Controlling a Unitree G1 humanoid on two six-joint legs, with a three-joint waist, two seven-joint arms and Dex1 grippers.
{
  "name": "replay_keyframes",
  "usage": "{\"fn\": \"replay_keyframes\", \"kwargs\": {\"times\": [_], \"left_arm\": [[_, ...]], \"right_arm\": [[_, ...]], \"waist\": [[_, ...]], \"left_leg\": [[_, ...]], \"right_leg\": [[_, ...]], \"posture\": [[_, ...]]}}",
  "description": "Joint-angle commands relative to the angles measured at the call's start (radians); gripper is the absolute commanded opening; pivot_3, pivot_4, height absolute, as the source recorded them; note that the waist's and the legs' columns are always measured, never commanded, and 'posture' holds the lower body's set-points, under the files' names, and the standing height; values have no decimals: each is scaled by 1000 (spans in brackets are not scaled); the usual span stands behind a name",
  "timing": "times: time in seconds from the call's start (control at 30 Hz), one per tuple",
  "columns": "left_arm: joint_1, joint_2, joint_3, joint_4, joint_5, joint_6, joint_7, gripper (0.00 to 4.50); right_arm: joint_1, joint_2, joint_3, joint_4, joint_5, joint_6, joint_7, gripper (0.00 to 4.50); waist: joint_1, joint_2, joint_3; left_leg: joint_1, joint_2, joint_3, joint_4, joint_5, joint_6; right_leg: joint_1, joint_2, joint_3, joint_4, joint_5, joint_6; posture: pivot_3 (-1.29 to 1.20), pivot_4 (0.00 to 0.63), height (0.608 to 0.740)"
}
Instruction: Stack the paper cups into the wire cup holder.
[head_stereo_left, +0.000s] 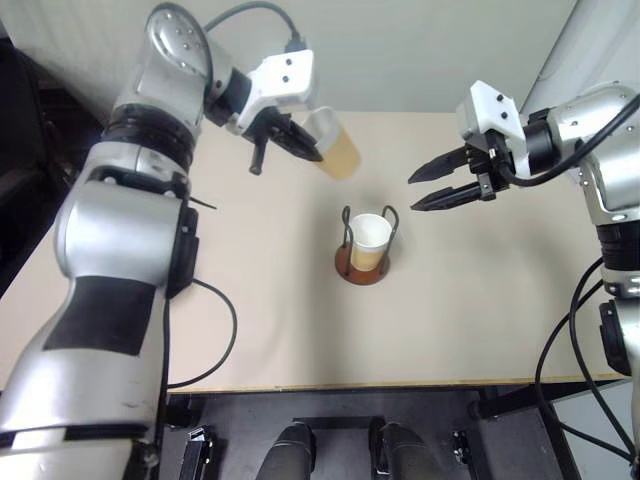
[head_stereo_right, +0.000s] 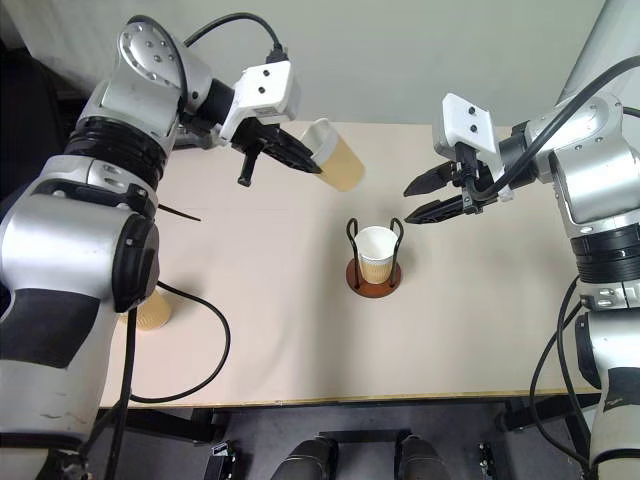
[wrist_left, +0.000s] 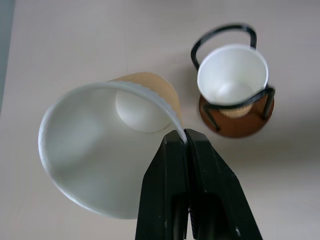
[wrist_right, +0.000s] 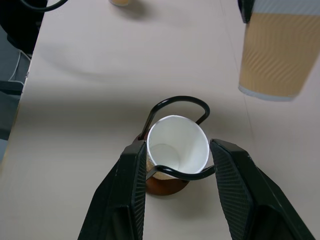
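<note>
Paper cups: we see one (head_stereo_right: 376, 253) upright in the wire cup holder (head_stereo_right: 375, 278), another (head_stereo_right: 150, 312) far left. Our left gripper (head_stereo_left: 300, 140) clamps a third cup (head_stereo_left: 335, 146) by its rim, raised above the table (head_stereo_left: 480, 330); our right gripper (head_stereo_left: 428, 190) hangs partly open.

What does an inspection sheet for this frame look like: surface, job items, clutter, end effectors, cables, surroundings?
Surface: beige table, flat, no spills seen.
Job's things: wire cup holder upright mid-table with one paper cup seated in it; second cup tilted in the air, behind and to the left of the holder; third cup standing near the table's left edge.
Clutter: nothing seen.
End effectors: left end effector shut on the second cup's rim; right end effector open, empty, above the table to the right of the holder.
Cables: black cable looping over the table's left front.
Surroundings: pale wall behind the table.
</note>
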Motion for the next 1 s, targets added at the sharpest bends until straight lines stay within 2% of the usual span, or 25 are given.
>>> {"fn": "replay_keyframes", "kwargs": {"times": [0.03,0.2,0.47,0.8,1.0], "left_arm": [[-65,-17,-11,4,-35,39,-44,39],[-102,-57,-84,20,-69,72,-44,39],[-112,-72,-233,25,-107,16,-44,39],[-106,-114,-370,-13,-283,59,-44,39],[-105,-105,-490,-54,-393,80,-44,39]], "right_arm": [[-11,-22,-24,-36,13,10,6,1997],[-6,-29,-25,-49,18,24,6,1997],[7,-47,-30,-67,28,40,5,1997],[32,-80,-33,-60,26,19,17,1997],[43,-89,-38,-66,25,12,12,1997]], "waist": [[1,0,0],[2,0,0],[2,0,0],[11,0,0],[10,0,0]], "left_leg": [[0,-1,1,1,-1,0],[-1,-2,2,4,-1,1],[-1,-1,3,5,-1,2],[-2,-2,5,8,-2,4],[0,-2,13,11,-3,7]], "right_leg": [[0,1,0,0,0,1],[1,-1,2,0,2,2],[2,-2,4,-1,3,6],[2,-4,7,-2,5,12],[2,-3,13,-1,7,16]], "posture": [[0,150,740],[0,150,740],[0,150,740],[0,150,740],[0,150,740]]}}
